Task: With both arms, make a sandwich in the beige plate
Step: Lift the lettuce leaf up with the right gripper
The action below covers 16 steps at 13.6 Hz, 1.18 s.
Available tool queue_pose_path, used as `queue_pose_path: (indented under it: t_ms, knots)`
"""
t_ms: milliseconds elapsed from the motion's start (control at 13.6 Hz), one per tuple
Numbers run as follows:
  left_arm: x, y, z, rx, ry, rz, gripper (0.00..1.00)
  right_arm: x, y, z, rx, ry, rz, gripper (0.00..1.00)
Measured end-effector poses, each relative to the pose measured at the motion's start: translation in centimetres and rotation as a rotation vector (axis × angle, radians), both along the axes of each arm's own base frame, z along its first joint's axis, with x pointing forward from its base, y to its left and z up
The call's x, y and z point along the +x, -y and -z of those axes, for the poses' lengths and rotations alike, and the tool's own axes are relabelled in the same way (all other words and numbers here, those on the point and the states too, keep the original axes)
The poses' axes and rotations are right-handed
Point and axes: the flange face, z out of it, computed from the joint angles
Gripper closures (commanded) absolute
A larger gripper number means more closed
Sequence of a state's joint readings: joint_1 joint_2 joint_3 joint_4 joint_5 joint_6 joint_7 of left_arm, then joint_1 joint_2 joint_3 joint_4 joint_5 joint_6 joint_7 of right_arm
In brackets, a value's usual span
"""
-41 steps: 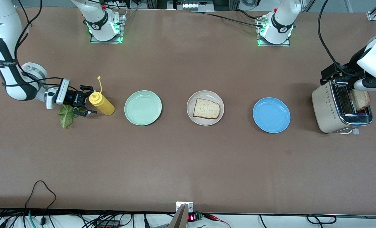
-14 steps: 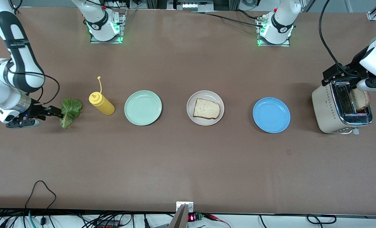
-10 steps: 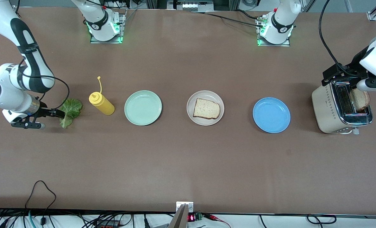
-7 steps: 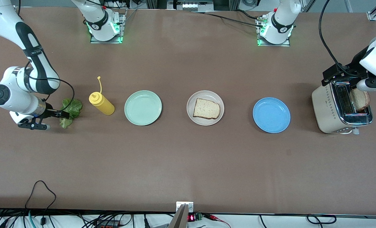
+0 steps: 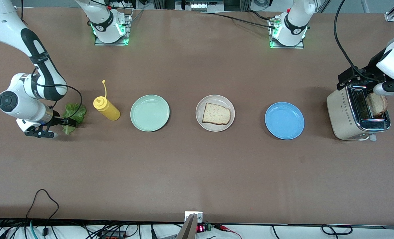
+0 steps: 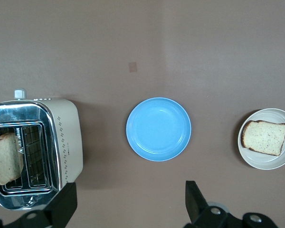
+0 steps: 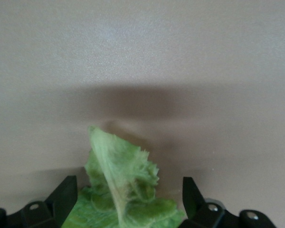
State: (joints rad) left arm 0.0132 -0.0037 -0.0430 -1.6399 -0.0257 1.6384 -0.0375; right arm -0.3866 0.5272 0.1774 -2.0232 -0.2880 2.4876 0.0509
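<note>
Fingers apart, the right gripper has slid in to straddle the lettuce leaf near the tabletop's right-arm edge, ready to grasp; the left gripper waits, fingers apart, over the toaster.

No legible text, labels or numbers anywhere

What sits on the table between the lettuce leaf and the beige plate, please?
In the front view, the yellow squeeze bottle and the mint-green plate stand between the lettuce leaf and the beige plate.
</note>
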Motion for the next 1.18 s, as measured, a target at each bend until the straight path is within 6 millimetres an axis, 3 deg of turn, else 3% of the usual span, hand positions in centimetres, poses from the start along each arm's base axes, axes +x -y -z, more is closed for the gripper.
queue_pose_path:
  t_ms: [147, 221, 294, 883, 1178]
  knots:
    - [0.0, 0.0, 0.0, 0.000, 0.000, 0.000, 0.00, -0.1, 0.0, 0.4, -0.027, -0.005, -0.044, 0.84]
    - [0.0, 0.0, 0.0, 0.000, 0.000, 0.000, 0.00, -0.1, -0.1, 0.4, -0.038, -0.006, -0.061, 0.96]
    - [0.0, 0.0, 0.0, 0.000, 0.000, 0.000, 0.00, -0.1, -0.1, 0.4, -0.046, -0.007, -0.075, 1.00]
    - [0.0, 0.0, 0.0, 0.000, 0.000, 0.000, 0.00, 0.1, -0.3, 0.2, -0.050, -0.005, -0.100, 1.00]
    - [0.0, 0.0, 0.0, 0.000, 0.000, 0.000, 0.00, 0.2, 0.5, -1.9, -0.069, -0.041, -0.120, 1.00]
